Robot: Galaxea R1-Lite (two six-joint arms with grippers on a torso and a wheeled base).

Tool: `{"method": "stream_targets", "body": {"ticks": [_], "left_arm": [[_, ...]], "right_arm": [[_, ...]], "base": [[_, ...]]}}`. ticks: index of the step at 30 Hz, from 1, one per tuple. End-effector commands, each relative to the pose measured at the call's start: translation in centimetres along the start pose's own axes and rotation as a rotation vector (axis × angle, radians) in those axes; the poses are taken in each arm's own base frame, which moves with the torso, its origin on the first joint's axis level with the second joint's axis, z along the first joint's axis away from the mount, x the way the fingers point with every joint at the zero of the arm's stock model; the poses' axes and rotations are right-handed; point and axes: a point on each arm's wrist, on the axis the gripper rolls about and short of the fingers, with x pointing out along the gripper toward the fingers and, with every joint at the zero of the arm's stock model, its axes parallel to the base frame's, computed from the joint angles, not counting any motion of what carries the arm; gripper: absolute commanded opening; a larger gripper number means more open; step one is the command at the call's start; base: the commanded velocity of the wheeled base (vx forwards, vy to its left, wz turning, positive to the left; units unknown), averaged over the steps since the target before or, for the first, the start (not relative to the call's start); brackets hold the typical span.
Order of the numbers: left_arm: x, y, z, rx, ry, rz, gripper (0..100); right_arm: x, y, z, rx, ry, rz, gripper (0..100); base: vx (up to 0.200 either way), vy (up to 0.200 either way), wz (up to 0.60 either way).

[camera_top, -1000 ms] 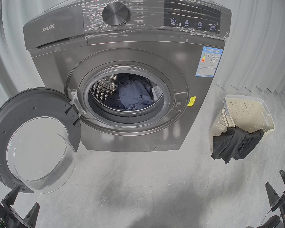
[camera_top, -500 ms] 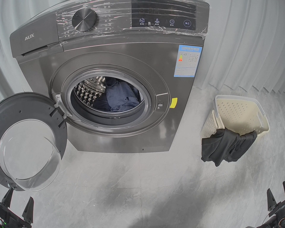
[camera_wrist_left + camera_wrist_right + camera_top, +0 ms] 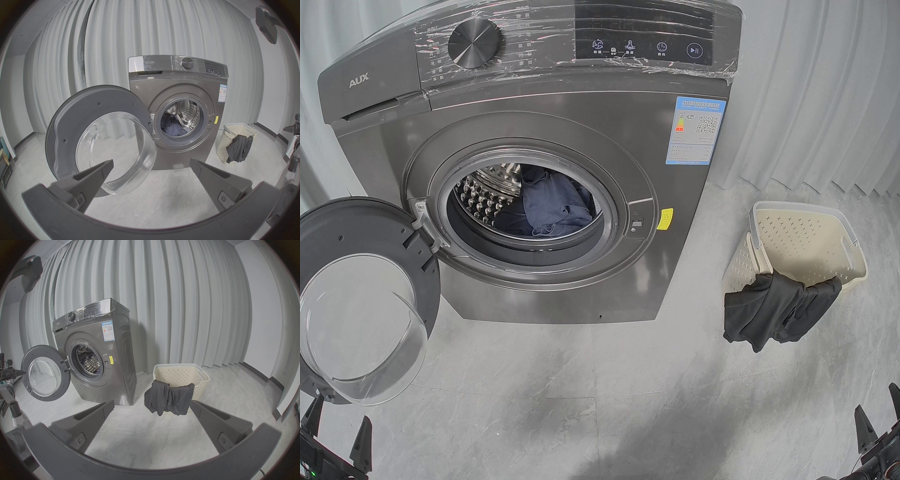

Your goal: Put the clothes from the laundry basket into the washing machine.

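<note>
A grey front-loading washing machine (image 3: 550, 106) stands ahead with its round door (image 3: 359, 300) swung open to the left. Blue clothes (image 3: 553, 203) lie inside the drum (image 3: 179, 120). To the right, a cream laundry basket (image 3: 806, 240) sits on the floor with a dark garment (image 3: 775, 309) draped over its front rim. In the right wrist view the same garment (image 3: 170, 397) hangs straight ahead. My left gripper (image 3: 336, 431) is low at the left, open and holding nothing. My right gripper (image 3: 878, 419) is low at the right, open and holding nothing, well short of the basket.
Pale curtains (image 3: 819, 94) hang behind the machine and the basket. Bare grey floor (image 3: 600, 400) stretches between me, the machine and the basket. The open door juts out over the floor near my left gripper.
The head view has shifted, so the machine and basket sit further left in the picture. My right gripper shows lower at the bottom corner than one second ago. The clothes lie as before.
</note>
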Motion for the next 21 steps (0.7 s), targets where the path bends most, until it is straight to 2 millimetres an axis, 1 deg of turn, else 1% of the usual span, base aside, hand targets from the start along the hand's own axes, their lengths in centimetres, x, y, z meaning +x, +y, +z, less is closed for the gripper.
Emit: {"method": "stream_targets", "body": {"ticks": [1,2,3,4,5,8,10,12,13,15,17,21], "left_arm": [[-0.36,-0.28,-0.62,0.001,-0.036,-0.061,100],[-0.49,-0.39,-0.66,-0.047,-0.047,-0.12,100],[-0.52,-0.4,-0.64,-0.052,-0.048,-0.126,100],[-0.55,-0.57,-0.63,-0.132,-0.045,-0.205,100],[-0.54,-0.61,-0.61,-0.15,-0.042,-0.219,100],[-0.55,-0.61,-0.65,-0.122,-0.043,-0.217,100],[-0.54,-0.54,-0.66,-0.104,-0.045,-0.183,100],[-0.5,-0.27,-0.87,-0.018,-0.031,-0.058,100],[-0.49,-0.22,-1.13,-0.007,-0.006,-0.031,100],[-0.5,-0.22,-1.46,-0.03,0.034,-0.03,100],[-0.48,-0.22,-1.39,-0.05,0.022,-0.034,100],[-0.48,-0.21,-1.34,-0.038,0.017,-0.033,100]], "right_arm": [[0.03,0.05,-0.56,-0.02,0.009,0.027,100],[0.03,0.04,-0.56,-0.018,0.009,0.025,100],[0.03,0.04,-0.56,-0.018,0.009,0.025,100],[0.03,0.03,-0.56,-0.023,0.009,0.021,100],[0.03,0.04,-0.56,-0.026,0.009,0.024,100],[0.03,0.05,-0.55,-0.024,0.008,0.027,100],[0.03,0.05,-0.55,-0.024,0.008,0.027,100],[0.03,0.05,-0.55,-0.023,0.008,0.027,100],[0.03,0.05,-0.55,-0.023,0.008,0.027,100],[0.03,0.05,-0.55,-0.023,0.008,0.027,100],[0.03,0.05,-0.55,-0.023,0.008,0.028,100],[0.03,0.05,-0.55,-0.023,0.008,0.028,100]], "base": [[0.0,0.0,0.0],[0.0,0.0,0.0],[0.0,0.0,0.0],[0.0,0.0,0.0],[0.0,0.0,0.0],[0.0,0.0,0.0],[0.0,-0.2,0.0],[0.0,-0.2,0.0],[0.0,-0.2,0.0],[0.0,-0.2,0.0],[0.0,-0.2,0.0],[0.0,-0.2,0.0]]}}
